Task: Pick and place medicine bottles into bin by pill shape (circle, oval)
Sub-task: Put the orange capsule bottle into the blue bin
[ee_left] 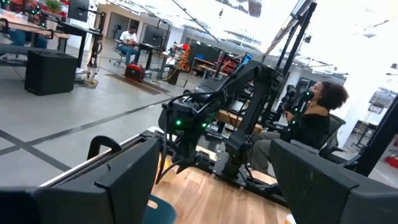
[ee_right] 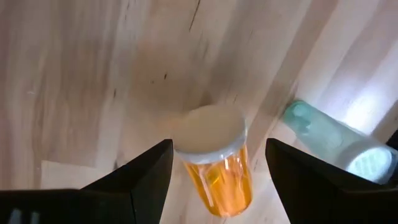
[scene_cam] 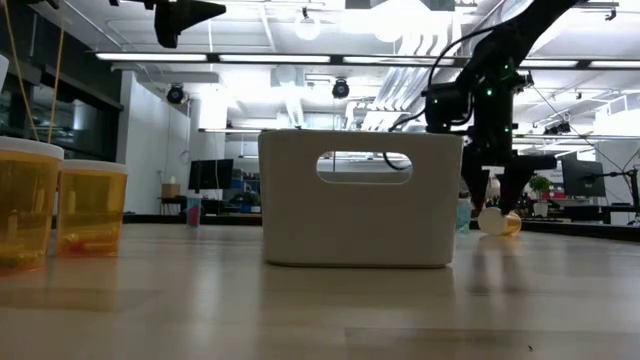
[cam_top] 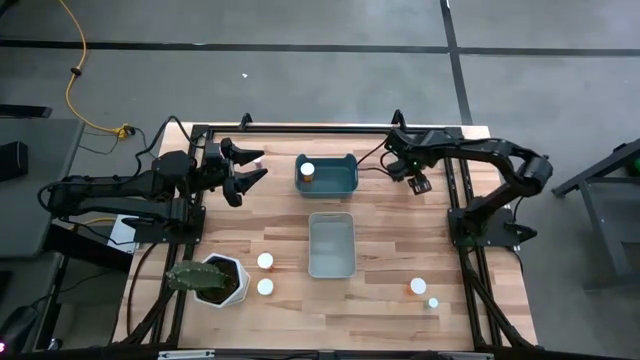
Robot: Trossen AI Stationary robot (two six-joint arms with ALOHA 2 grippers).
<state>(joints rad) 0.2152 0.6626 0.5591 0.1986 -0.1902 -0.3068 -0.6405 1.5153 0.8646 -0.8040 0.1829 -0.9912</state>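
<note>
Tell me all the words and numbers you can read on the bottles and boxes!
There is no text to read anywhere.
Amber bottle: white cap, no label showing.
Pale green bottle: no print showing.
White bin: plain side, no writing.
Teal bin: plain.
Anything farther off in the room is too blurred to read.

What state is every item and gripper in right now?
Left gripper: open, empty, raised.
Right gripper: open, straddling amber bottle.
Amber bottle: on its side, capped, ungripped.
Greenish bottle: upright.
Teal bin: holds one orange bottle.
White bin: empty.
Front-left bottles: upright, capped.
</note>
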